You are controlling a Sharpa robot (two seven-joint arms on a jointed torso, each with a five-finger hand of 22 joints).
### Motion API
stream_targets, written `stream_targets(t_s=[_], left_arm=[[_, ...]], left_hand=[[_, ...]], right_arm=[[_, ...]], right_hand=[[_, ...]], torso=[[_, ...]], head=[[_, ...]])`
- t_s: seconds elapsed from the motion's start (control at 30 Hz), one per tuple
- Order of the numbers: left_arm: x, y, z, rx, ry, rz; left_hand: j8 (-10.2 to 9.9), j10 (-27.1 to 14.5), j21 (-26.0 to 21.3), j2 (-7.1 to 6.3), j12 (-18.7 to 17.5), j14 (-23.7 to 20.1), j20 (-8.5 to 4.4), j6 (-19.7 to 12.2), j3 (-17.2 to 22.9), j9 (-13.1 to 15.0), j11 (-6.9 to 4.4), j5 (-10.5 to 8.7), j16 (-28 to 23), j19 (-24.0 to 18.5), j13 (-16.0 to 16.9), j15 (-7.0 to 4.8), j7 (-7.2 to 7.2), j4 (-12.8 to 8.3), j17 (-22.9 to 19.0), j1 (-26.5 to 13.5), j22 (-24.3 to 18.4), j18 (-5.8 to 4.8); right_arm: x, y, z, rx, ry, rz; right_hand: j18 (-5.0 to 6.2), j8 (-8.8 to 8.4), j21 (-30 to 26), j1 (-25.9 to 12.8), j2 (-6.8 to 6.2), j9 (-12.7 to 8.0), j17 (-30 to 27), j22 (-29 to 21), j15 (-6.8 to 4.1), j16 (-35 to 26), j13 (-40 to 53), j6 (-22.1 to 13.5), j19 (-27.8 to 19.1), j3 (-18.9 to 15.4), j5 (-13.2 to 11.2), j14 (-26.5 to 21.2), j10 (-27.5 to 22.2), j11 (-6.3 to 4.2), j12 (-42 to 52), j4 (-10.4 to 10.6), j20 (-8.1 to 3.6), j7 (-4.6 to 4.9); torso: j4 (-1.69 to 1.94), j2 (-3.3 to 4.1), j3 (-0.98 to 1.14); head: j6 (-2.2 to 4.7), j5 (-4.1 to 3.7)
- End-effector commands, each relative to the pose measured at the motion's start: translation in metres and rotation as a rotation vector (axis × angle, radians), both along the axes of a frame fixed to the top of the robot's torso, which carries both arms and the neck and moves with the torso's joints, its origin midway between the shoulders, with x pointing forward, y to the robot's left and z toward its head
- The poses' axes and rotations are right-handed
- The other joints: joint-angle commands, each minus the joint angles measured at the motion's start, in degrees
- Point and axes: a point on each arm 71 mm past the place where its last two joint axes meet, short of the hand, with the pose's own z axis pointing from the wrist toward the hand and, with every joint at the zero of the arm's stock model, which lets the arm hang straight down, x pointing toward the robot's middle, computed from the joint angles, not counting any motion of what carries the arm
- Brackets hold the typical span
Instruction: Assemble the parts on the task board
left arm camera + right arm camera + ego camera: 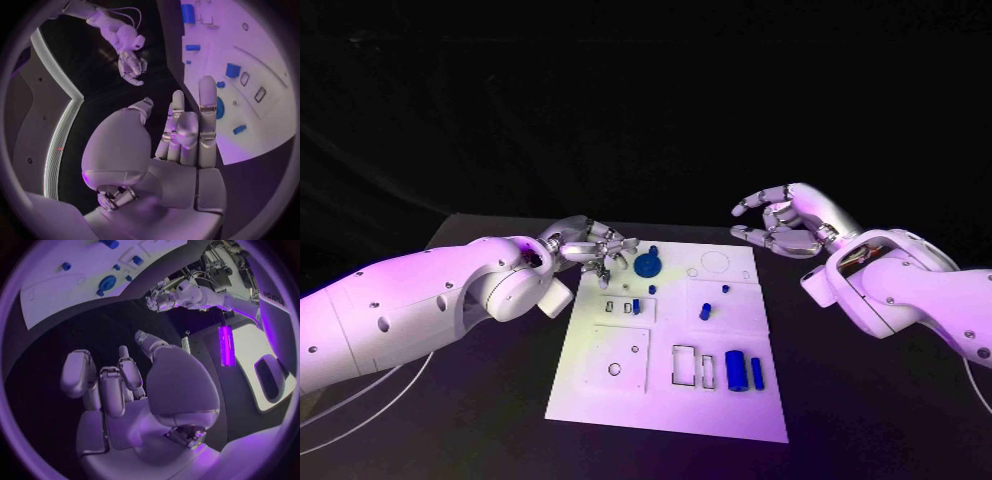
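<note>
White and flat, the task board (603, 385) lies in the lower middle of the head view on the black table (877, 400), its long side running away from the robot. Small blue parts sit on it. A round blue disc part (648, 266) with a short stem lies in the board's upper left area. A little below it a small blue block (636, 306) stands among small rectangular cut-outs, and to its right a short blue peg (705, 311) lies on the board. Near the board's lower right, a thick blue cylinder (736, 371) and a thinner blue pin (757, 373) lie side by side, just right of two rectangular slots. A round hole shows in the board's lower left panel, and a ring outline near its upper right corner.

The left robot hand (596, 248) hovers at the board's upper left edge, just left of the disc part; its fingers are partly spread and hold nothing, and the left wrist view shows them extended over the board's edge near the disc.

The right robot hand (783, 222) is raised above the table beyond the board's upper right corner, well apart from the parts, with fingers loosely curved and apart, empty.
</note>
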Motion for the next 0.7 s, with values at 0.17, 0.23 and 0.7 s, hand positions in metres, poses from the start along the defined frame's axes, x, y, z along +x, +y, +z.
stream_targets(t_s=[0.17, 0.23, 0.7], left_arm=[[0.007, -0.01, -0.008, 0.552, 0.056, -0.134], [0.01, -0.014, -0.008, 0.611, 0.057, -0.15], [0.025, -0.04, -0.002, 0.802, 0.06, -0.233]], left_hand=[[14.3, -4.1, 18.5, 3.45, 35.6, 1.9, -0.88, -5.7, -4.6, 9.5, -1.67, -0.39, 13.9, -3.1, 29.5, -1.0, -1.61, 0.8, 17.6, -5.1, 18.4, -1.03], [17.4, -1.0, 21.4, 3.36, 43.7, 3.3, -1.27, -5.4, -5.5, 11.1, -2.25, -0.36, 16.5, -2.3, 38.2, -1.64, -2.5, 0.8, 22.0, -5.4, 22.1, -1.51], [23.0, -3.3, 23.8, 4.49, 45.2, 2.5, -2.57, -6.9, -7.7, 15.4, -3.29, -0.36, 15.6, -0.7, 38.4, -2.7, -3.64, 0.7, 20.1, -5.9, 24.6, -1.8]], right_arm=[[0.009, -0.029, 0.002, 0.112, 0.061, -0.08], [0.01, -0.031, 0.002, 0.113, 0.062, -0.087], [0.016, -0.039, -0.001, 0.105, 0.082, -0.121]], right_hand=[[1.57, 1.39, -5.3, -0.7, -0.48, 0.6, -1.1, -4.2, -0.5, -2.5, -2.8, 0.3, -2.9, 0.1, 0.7, 1.8, -2.1, -0.63, -2.6, 0.6, -0.45, -0.24], [1.61, 1.48, -5.6, -0.7, -0.51, 0.7, -1.2, -4.4, -0.52, -2.6, -3.0, 0.2, -2.9, 0.1, 0.8, 1.8, -2.2, -0.65, -2.8, 0.6, -0.47, -0.26], [2.0, 1.69, -7.8, -1.2, -0.97, 0.8, -3.0, -6.2, -0.53, -3.6, -4.5, -0.7, -3.9, -0.2, 0.9, 1.4, -3.3, -0.64, -4.1, 1.0, -0.54, -0.2]], torso=[[0.06, -0.59, 0.44], [0.03, -0.65, 0.55], [0.04, -0.53, 0.5]], head=[[-0.6, 0.33], [-0.68, 0.46], [-0.96, 0.27]])
